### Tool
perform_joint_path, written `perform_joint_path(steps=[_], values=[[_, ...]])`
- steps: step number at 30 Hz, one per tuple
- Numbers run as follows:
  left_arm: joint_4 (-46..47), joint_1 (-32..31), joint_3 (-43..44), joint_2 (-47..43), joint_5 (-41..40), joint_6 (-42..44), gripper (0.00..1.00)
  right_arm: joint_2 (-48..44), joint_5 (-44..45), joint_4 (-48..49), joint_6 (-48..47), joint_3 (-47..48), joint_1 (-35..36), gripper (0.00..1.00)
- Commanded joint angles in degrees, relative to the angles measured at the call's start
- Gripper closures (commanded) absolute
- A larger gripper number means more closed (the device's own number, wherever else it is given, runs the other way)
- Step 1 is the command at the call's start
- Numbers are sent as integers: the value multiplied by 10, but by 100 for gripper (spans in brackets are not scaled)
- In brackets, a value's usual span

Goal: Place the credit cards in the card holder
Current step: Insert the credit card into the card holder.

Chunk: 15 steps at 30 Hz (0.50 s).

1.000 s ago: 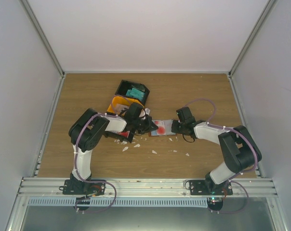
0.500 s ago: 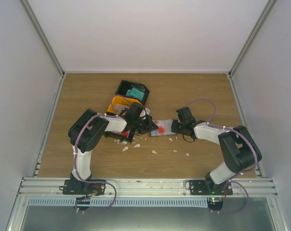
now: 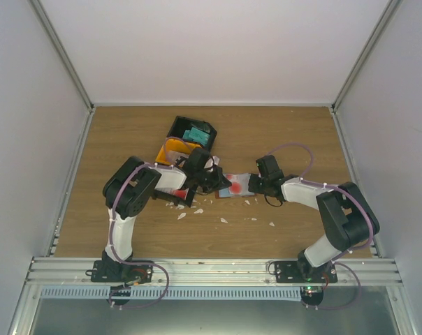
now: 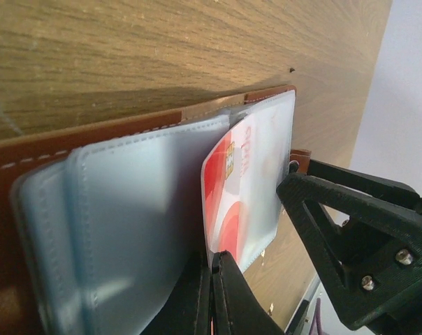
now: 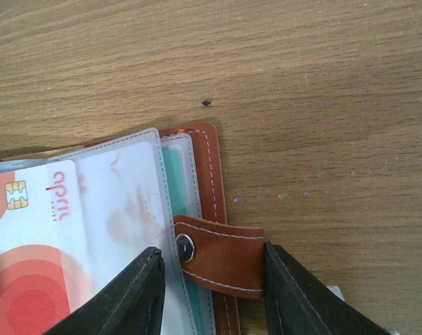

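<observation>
Shows the card holder spread open and flat on the wooden counter, mid-counter, between the tips of the two arms. Places the left gripper at its left end and the right gripper at its right end.

Left wrist view: left fingers pressed together on the near edge of the red-and-white credit card. Card partway inside a clear sleeve, long side leading, beside the light-blue inner pockets and the reddish-brown cover.

Right wrist view: right fingers held partway apart, straddling the brown snap tab at the holder's outer edge, with their inner faces close against its two ends. Same card visible at the left, short of the sleeve's stitched end. Strip of teal behind the front sleeve; card or lining not distinguishable.

Overhead view: black-and-orange tray on the counter just behind the left gripper, with a teal credit card in its black compartment. Small white scraps scattered on the counter in front of the holder, toward the arm bases.
</observation>
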Motion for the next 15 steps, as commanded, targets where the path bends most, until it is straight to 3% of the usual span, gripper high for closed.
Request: perform_joint_path(steps=[1,15], values=[[-17,-3,12,35,-3,10,100,24,-37,-38,8,-26,5,60],[-31,-22,48,64,3,38,98,9,-87,-10,-1,-42,4,57]])
